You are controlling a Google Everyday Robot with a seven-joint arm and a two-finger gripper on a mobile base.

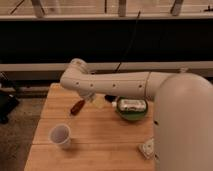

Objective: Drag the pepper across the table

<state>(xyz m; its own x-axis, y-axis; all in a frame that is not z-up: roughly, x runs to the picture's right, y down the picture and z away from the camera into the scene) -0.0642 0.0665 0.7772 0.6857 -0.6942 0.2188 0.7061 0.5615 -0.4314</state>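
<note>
- The pepper (76, 107) lies flat on the far left part of the table (100, 147), with its long axis slanting and one end toward the middle. It sits loose on the wood, so a sideways push or pull should be enough to slide it.
- The arm (120, 86) reaches in from the right and bends down over the back of the table. This puts the gripper (96, 101) well above the table and just to the right of the pepper, which looks like a staging spot for coming down on it or beside it.
- The jaws stand wide apart and hold nothing. The pepper is clear of them, though close. I judge the wide opening is meant to straddle such a thin thing.
- A white cup (60, 135) stands upright nearer the front left, well apart from the pepper. It leaves open wood between them, though a drag toward the front would head its way.
- A green bowl (131, 116) with something pale inside sits just right of the gripper, partly under the arm. A drag to the right would soon meet it, so the left and middle planks seem the safer path.
- A small pale packet (146, 148) lies near the front right, out of the way.
</note>
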